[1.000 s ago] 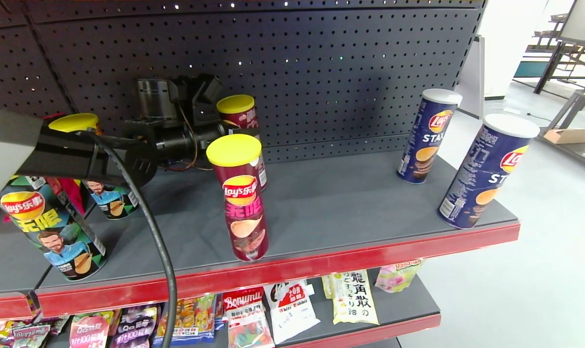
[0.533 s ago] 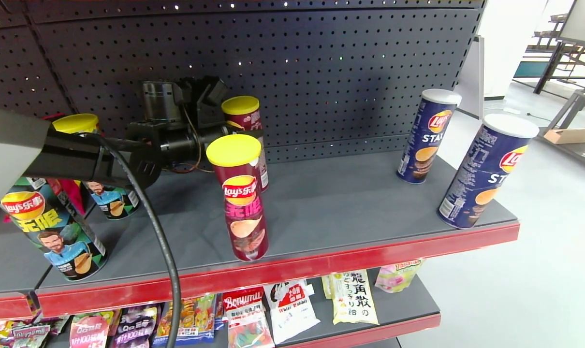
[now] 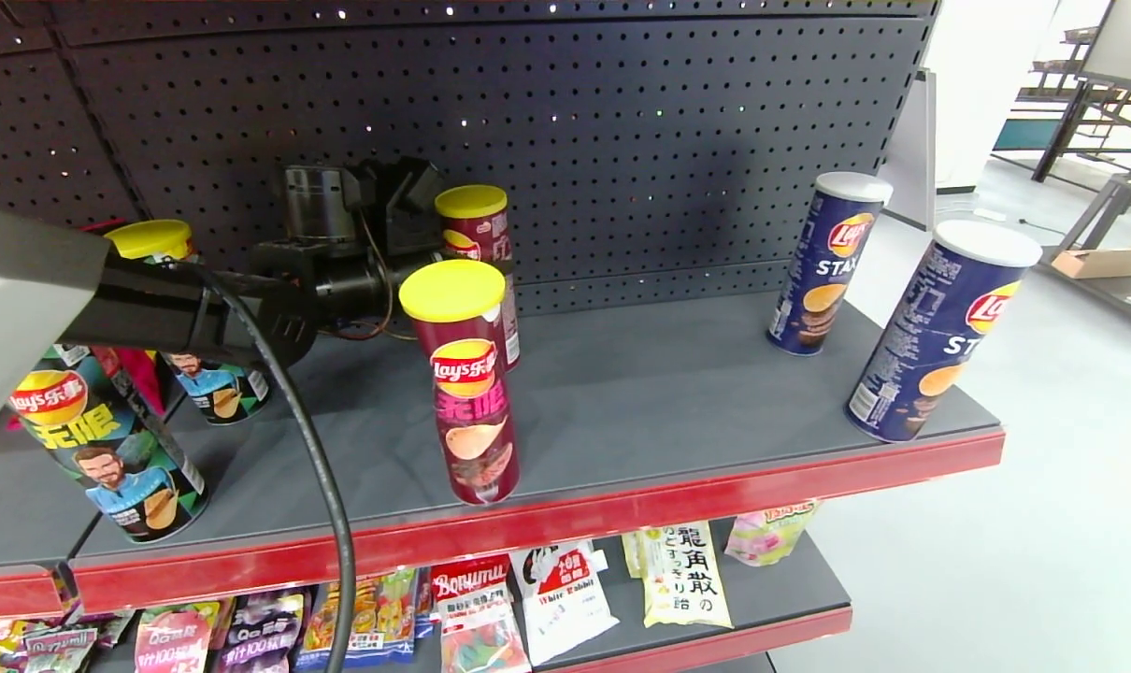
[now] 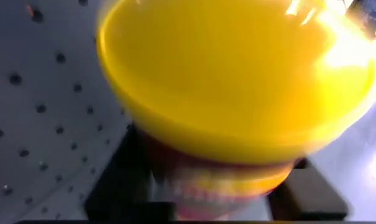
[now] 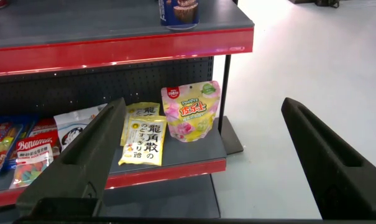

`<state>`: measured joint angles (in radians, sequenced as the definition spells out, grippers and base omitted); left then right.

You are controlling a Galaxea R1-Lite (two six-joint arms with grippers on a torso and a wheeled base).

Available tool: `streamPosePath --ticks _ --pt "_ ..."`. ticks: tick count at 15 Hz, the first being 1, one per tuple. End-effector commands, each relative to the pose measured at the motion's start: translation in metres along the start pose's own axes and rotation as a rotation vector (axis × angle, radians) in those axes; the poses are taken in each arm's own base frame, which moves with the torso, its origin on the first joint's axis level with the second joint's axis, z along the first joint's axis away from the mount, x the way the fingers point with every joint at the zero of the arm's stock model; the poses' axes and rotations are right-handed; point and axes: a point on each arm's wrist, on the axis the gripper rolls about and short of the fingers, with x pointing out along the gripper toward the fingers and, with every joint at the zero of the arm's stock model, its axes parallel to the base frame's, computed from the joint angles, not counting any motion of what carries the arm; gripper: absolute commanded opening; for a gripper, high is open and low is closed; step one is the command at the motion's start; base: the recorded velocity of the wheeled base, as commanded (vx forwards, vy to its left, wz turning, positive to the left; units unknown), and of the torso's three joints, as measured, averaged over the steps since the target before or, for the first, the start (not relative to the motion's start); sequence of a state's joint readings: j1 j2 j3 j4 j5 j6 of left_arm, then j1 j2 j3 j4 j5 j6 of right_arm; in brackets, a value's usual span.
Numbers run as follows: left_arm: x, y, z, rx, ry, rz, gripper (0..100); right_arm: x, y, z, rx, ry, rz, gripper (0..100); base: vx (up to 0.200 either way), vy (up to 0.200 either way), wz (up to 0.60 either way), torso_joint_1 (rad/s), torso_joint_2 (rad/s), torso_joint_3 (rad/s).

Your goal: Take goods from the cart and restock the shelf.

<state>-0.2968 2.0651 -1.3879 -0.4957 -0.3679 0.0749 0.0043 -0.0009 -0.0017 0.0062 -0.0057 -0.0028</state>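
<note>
Relative to the frame one second earlier, the left gripper [image 3: 439, 250] and the maroon can [image 3: 475, 224] between its opening fingers have shifted a little toward the robot's right along the back of the shelf [image 3: 640, 393]; the other cans stand where they stood. The left gripper is opening around the maroon can, releasing it just below its yellow lid [image 4: 237, 74], with one dark finger [image 4: 113, 183] on either side of the body. The can is close to the pegboard [image 3: 575, 140] and roughly upright; its base is hidden behind the front can [image 3: 465, 383], a matching maroon tube that stands at the shelf's red front edge, so contact with the shelf cannot be judged. Two blue cans [image 3: 827, 262] [image 3: 939, 332] stand well apart from it at the shelf's right end, and two green cans [image 3: 98, 449] [image 3: 201, 374] stand on the left. The right gripper [image 5: 206, 109] hangs with its fingers spread wide and nothing between them, facing the lower shelf [image 5: 175, 168], where a pink-green pouch [image 5: 189, 111] and a yellow packet [image 5: 144, 140] are set side by side.
</note>
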Motion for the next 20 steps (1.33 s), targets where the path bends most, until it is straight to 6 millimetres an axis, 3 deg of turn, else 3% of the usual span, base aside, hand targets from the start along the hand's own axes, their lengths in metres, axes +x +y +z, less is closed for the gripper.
streamPosePath --ticks 1,7,20 --pt "-0.001 0.000 0.002 0.001 -0.009 0.001 100 0.000 0.000 0.000 0.000 0.001 0.000 100 0.000 0.000 0.00 0.000 0.00 0.000" --pt "-0.011 -0.003 0.011 -0.001 -0.025 0.004 100 0.000 0.000 0.000 0.000 0.001 0.000 100 0.000 0.000 0.00 0.000 0.00 0.000" --pt "-0.099 -0.014 0.009 -0.028 0.050 0.063 100 0.000 0.000 0.000 0.000 0.001 0.000 100 0.000 0.000 0.00 0.000 0.00 0.000"
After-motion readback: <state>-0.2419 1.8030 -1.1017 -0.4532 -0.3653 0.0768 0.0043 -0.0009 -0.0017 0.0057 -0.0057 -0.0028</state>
